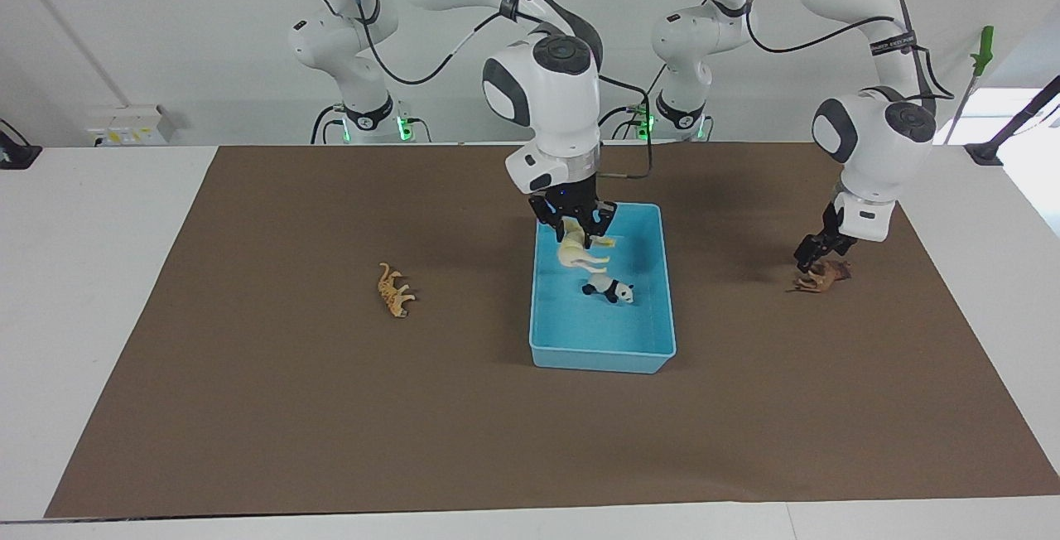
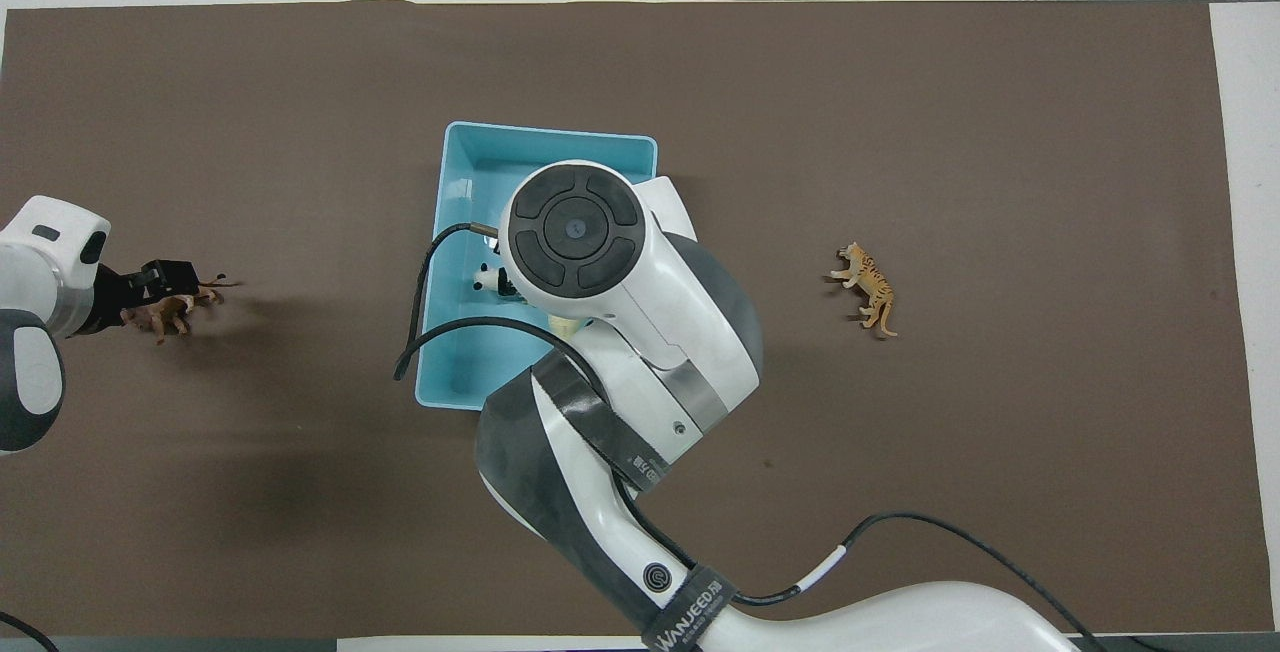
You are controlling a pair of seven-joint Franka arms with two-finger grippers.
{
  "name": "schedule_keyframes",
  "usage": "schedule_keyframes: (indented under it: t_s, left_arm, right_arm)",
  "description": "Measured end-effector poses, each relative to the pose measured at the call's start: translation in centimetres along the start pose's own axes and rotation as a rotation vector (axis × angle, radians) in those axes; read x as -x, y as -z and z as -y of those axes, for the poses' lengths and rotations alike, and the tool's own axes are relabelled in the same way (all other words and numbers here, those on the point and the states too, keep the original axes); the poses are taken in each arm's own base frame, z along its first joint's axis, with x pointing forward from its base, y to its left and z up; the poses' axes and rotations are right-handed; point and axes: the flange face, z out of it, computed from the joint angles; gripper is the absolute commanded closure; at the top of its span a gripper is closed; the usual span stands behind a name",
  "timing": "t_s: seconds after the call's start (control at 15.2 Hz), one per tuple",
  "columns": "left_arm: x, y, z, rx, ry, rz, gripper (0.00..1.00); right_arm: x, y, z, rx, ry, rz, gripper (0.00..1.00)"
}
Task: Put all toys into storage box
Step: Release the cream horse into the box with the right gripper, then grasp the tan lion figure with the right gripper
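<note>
The light blue storage box (image 1: 600,358) (image 2: 550,137) sits mid-table with the black-and-white panda (image 1: 609,287) (image 2: 487,279) lying inside. My right gripper (image 1: 578,235) hangs over the box's inside, opening to let go of the cream horse (image 1: 574,256), which is just above the panda. In the overhead view the right arm hides most of the box and the gripper. My left gripper (image 1: 813,257) (image 2: 160,282) is open and low over the brown maned animal (image 1: 821,277) (image 2: 180,304). The orange spotted cat (image 1: 395,290) (image 2: 868,290) lies alone toward the right arm's end.
A brown mat (image 1: 331,441) covers the white table (image 1: 83,275). The right arm's black cable (image 2: 430,332) loops over the box's wall.
</note>
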Motion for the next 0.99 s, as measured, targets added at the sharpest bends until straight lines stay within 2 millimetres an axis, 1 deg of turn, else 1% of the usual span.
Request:
schedule_keyframes:
  t_s: [0.07, 0.13, 0.2, 0.33, 0.4, 0.46, 0.59, 0.72, 0.79, 0.86, 0.92, 0.99]
  left_arm:
    - [0.1, -0.2, 0.4, -0.001, -0.005, 0.004, 0.00]
    - [0.2, -0.4, 0.7, -0.002, -0.007, 0.009, 0.00]
    - [0.4, -0.6, 0.8, -0.003, -0.008, 0.012, 0.00]
    - [0.8, -1.1, 0.7, -0.001, -0.010, 0.011, 0.00]
    - [1.0, -1.5, 0.7, 0.001, -0.011, 0.005, 0.00]
    - [1.2, -1.8, 0.7, 0.004, -0.012, -0.004, 0.00]
    - [1.6, -2.4, 0.6, 0.007, -0.013, -0.016, 0.00]
    - [1.8, -2.6, 0.6, 0.009, -0.014, -0.019, 0.00]
    - [1.8, -2.7, 0.5, 0.009, -0.015, -0.020, 0.00]
    - [1.9, -2.8, 0.5, 0.010, -0.016, -0.019, 0.00]
    - [1.9, -3.0, 0.5, 0.009, -0.016, -0.016, 0.00]
    - [2.0, -3.1, 0.5, 0.009, -0.016, -0.012, 0.00]
  right_arm:
    - [-1.3, 0.5, -0.9, 0.020, -0.006, -0.012, 0.00]
    - [-3.2, 1.3, -2.5, 0.042, 0.002, -0.015, 0.00]
    - [-5.6, 2.2, -4.6, 0.061, 0.025, -0.008, 0.00]
    - [-11.2, 4.0, -9.8, 0.081, 0.084, 0.005, 0.00]
    - [-13.7, 4.5, -12.3, 0.085, 0.108, 0.009, 0.00]
    - [-15.8, 4.5, -14.6, 0.089, 0.135, 0.012, 0.00]
    - [-19.2, 3.6, -18.6, 0.094, 0.220, 0.019, 0.00]
    - [-22.1, 1.8, -22.4, 0.081, 0.352, -0.002, 0.00]
    - [-23.2, 0.6, -24.2, 0.070, 0.427, -0.026, 0.00]
    - [-23.9, -0.7, -25.9, 0.064, 0.490, -0.046, 0.00]
    - [-24.0, -2.2, -27.5, 0.064, 0.530, -0.047, 0.00]
    - [-23.6, -3.6, -28.6, 0.063, 0.550, -0.032, 0.00]
